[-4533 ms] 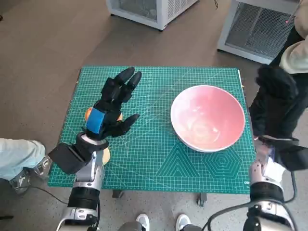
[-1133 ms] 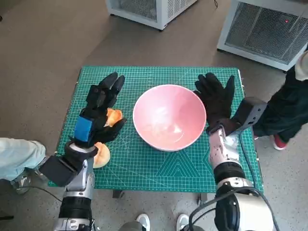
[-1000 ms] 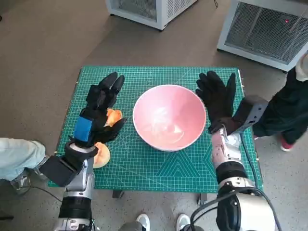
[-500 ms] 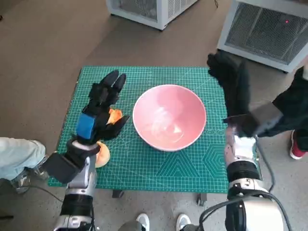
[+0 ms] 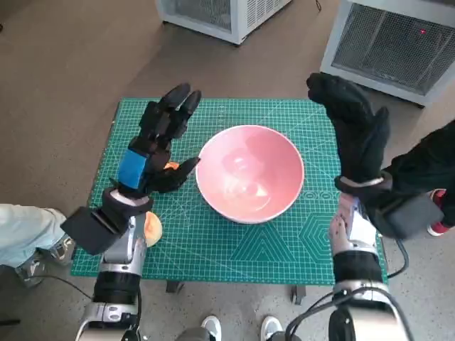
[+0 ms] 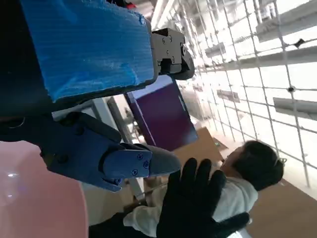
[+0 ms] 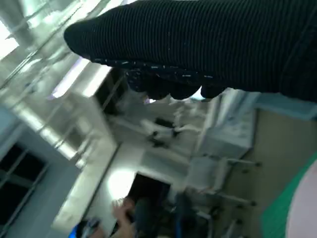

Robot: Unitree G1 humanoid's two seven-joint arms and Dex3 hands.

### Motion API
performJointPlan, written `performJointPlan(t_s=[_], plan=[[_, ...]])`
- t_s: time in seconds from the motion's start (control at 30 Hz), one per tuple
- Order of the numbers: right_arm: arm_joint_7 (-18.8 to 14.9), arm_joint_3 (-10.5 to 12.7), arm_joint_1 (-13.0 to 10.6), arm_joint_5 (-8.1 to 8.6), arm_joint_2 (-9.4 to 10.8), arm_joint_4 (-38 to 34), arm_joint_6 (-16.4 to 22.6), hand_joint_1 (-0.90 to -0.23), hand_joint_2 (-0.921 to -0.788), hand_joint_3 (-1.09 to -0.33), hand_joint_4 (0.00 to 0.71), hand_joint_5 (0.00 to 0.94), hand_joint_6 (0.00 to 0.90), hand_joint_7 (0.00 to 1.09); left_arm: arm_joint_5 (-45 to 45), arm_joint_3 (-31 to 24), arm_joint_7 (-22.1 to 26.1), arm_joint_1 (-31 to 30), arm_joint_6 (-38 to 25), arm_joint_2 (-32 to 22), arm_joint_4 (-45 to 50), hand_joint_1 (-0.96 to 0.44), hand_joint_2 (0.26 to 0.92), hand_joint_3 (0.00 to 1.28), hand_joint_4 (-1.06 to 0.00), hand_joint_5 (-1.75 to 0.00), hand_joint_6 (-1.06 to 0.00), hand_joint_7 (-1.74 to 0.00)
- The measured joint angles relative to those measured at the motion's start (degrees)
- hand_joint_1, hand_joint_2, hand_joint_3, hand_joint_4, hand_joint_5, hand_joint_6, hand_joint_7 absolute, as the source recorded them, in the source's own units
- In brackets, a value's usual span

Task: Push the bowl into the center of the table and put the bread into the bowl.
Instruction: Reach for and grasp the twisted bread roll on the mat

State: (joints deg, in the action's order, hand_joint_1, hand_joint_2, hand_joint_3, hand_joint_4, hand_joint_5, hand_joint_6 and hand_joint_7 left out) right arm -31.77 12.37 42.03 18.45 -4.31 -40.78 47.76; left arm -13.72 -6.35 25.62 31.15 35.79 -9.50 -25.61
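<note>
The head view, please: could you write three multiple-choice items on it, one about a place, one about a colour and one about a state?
1. Where does the round pink bowl stand?
A. Mid-mat
B. Floor
C. Mat's far left corner

2. What colour is the gridded cutting mat?
A. Red
B. Green
C. White

3. What is in the gloved right hand?
A. Bowl
B. Bread
C. Nothing

Answers: 1 A, it sits centrally on the mat; 2 B, green around the bowl; 3 C, it is raised beside the bowl, holding nothing.
</note>
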Motion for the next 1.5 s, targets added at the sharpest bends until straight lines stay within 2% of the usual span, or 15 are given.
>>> performJointPlan(t_s=[0.2,0.3,0.57,0.7,0.77,0.87,0.93,1.07,1.27,1.5], plan=[[-0.6,-1.4,-2.3,1.50,0.0,5.3,-1.7,-0.762,-0.921,-0.745,0.266,0.002,0.189,0.40,-1.6,-0.4,2.2,1.7,-0.4,-0.6,-0.3,-0.64,0.921,0.35,-0.22,0.00,-0.02,-0.52],[-0.6,-1.6,-2.7,1.60,0.0,6.0,-2.1,-0.766,-0.921,-0.741,0.264,0.001,0.186,0.41,-2.4,-0.7,3.4,2.4,-0.4,-1.1,-0.4,-0.64,0.921,0.34,-0.22,0.00,-0.01,-0.53],[-0.1,-1.7,-2.8,1.27,0.0,6.5,-2.0,-0.776,-0.921,-0.737,0.261,0.000,0.183,0.43,-4.2,-1.7,7.6,3.7,-0.5,-4.0,-1.2,-0.63,0.921,0.30,-0.21,0.00,0.00,-0.54],[0.9,-1.9,-3.0,0.01,-0.1,6.9,-1.5,-0.776,-0.921,-0.736,0.261,0.000,0.181,0.44,-3.1,-2.2,10.3,4.8,-0.3,-8.7,-2.9,-0.60,0.921,0.19,-0.20,0.00,0.00,-0.50],[1.5,-1.9,-3.2,-0.79,-0.1,7.0,-1.3,-0.775,-0.921,-0.736,0.260,0.000,0.179,0.44,-0.9,-2.4,10.8,5.0,-0.3,-12.2,-3.2,-0.52,0.874,0.10,-0.19,0.00,-0.02,-0.46],[2.3,-2.0,-3.6,-1.17,-0.3,7.2,-1.2,-0.776,-0.921,-0.736,0.261,0.000,0.177,0.44,2.8,-2.5,10.9,5.3,-1.1,-17.6,-3.1,-0.39,0.828,0.04,-0.19,0.00,-0.04,-0.39],[2.8,-2.1,-3.8,-1.46,-0.4,7.2,-1.1,-0.778,-0.921,-0.736,0.261,0.000,0.175,0.45,4.9,-2.6,10.5,5.4,-2.1,-20.4,-2.8,-0.15,0.794,0.02,-0.20,0.00,-0.12,-0.28],[3.5,-2.4,-3.9,-2.35,-0.5,7.3,-0.9,-0.780,-0.921,-0.737,0.259,0.000,0.169,0.45,13.4,-1.9,7.3,5.4,-5.4,-26.3,-1.1,0.06,0.782,0.01,-0.20,0.00,-0.23,-0.14],[4.0,-2.7,-3.9,-3.02,-0.8,6.9,-0.6,-0.776,-0.921,-0.736,0.256,0.000,0.156,0.45,21.2,0.5,5.6,5.5,-10.5,-31.6,-0.2,0.11,0.788,0.01,-0.19,0.00,-0.25,-0.08],[4.0,-2.8,-3.5,-2.93,-1.0,6.0,-0.3,-0.767,-0.921,-0.736,0.252,0.000,0.150,0.46,24.6,4.0,7.2,5.8,-17.7,-33.0,-0.1,0.10,0.792,0.01,-0.17,0.00,-0.26,-0.05]])
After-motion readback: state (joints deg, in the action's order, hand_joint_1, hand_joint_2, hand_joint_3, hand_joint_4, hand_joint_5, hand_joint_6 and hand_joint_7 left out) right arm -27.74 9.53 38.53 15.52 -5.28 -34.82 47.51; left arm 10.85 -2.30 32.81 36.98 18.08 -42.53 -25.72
